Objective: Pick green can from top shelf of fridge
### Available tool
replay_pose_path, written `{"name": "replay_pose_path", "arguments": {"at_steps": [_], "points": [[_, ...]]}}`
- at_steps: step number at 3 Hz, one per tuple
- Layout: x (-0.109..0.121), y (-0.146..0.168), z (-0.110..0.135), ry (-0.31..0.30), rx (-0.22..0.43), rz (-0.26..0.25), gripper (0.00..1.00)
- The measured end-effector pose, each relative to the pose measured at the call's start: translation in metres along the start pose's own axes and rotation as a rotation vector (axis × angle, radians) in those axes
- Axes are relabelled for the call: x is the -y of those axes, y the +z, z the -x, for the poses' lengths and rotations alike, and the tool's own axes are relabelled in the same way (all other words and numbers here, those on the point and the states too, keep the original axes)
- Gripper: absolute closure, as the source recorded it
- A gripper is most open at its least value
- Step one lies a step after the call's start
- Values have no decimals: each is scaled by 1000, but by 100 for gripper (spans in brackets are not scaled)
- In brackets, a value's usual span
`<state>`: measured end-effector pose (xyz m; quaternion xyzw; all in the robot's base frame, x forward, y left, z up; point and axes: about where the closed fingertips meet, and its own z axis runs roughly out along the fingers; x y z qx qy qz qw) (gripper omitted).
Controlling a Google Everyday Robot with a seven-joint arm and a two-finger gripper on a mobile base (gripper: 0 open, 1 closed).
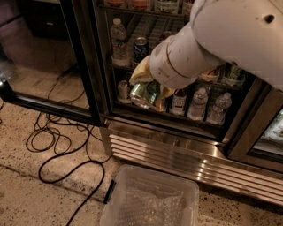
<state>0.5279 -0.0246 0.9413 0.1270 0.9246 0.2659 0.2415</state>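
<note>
My gripper (pixel 148 88) sits at the end of the big white arm (pixel 230 39), in front of the fridge's lower racks. It is shut on the green can (pixel 142 93). The can is shiny green with a silver rim, tilted on its side and held clear of the racks. Yellowish fingers (pixel 140 74) wrap over its top. The fridge (pixel 168 150) stands open, with its black-framed glass door (pixel 84 62) swung out to the left. The top shelf (pixel 130 10) shows at the frame's upper edge with several items on it, partly hidden by the arm.
A water bottle (pixel 118 42) and a blue can (pixel 140 46) stand on the middle rack. Bottles (pixel 197 103) line the lower rack. A clear plastic bin (pixel 150 198) with bubble wrap sits on the floor below the grille. Black cables (pixel 66 150) loop on the floor at left.
</note>
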Motion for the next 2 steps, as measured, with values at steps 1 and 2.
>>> {"name": "replay_pose_path", "arguments": {"at_steps": [1,2], "points": [[-10,-13,-50,39,-106,43,100],[-15,-16,-53,48,-114,56,100]]}}
